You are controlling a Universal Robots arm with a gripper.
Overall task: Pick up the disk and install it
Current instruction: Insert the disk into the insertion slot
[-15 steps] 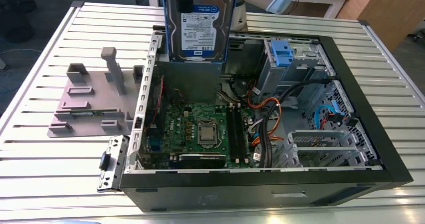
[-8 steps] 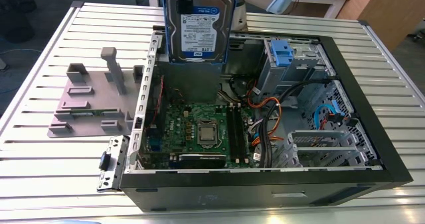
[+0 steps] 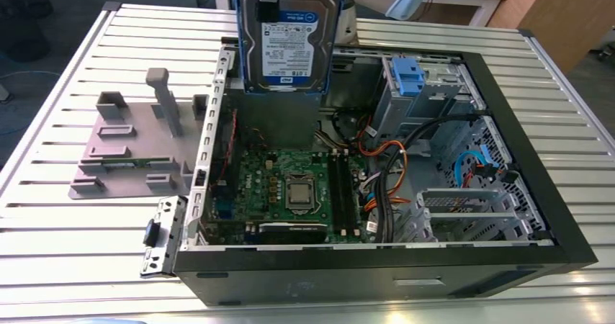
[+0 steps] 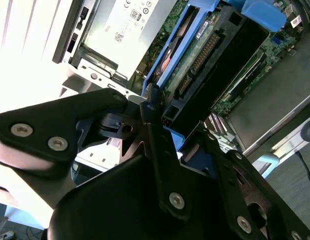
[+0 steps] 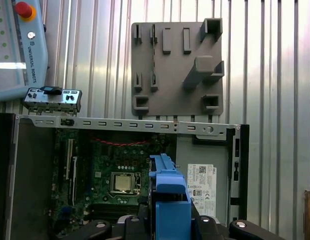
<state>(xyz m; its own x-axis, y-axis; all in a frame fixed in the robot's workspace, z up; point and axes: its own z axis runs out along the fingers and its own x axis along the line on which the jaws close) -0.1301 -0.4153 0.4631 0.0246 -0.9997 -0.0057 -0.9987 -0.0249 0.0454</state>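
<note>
Gripper (image 4: 162,120) is clamped on the disk (image 3: 288,39), fingers biting its flat faces inside the blue bracket (image 5: 167,200). The drive hangs upright, label showing, clear above the open case (image 3: 567,230) and over the case's far wall in the exterior view, touching nothing inside. Main risk, imo: the grip is on the metal body, not on the plastic, so the bracket could flex or the drive could tilt in it. If it slips, it falls into the case onto the motherboard (image 3: 288,187) and CPU socket (image 3: 299,192), w/ probable damage. Second risk: the cable bundle (image 3: 384,173) runs loose inside the case next to the metal drive cage (image 3: 423,86), which has a blue clip (image 3: 408,73) on top. A bracket corner could snag a wire or push it into the slot, if that's the target bay (can't confirm). Third: misalignment. If the drive comes in skewed vs the cage rails, the bracket jams or scrapes the case's sheet metal. The grey fixture plate (image 3: 135,151) lies outside the case, right beside its edge, but no issue there.
</note>
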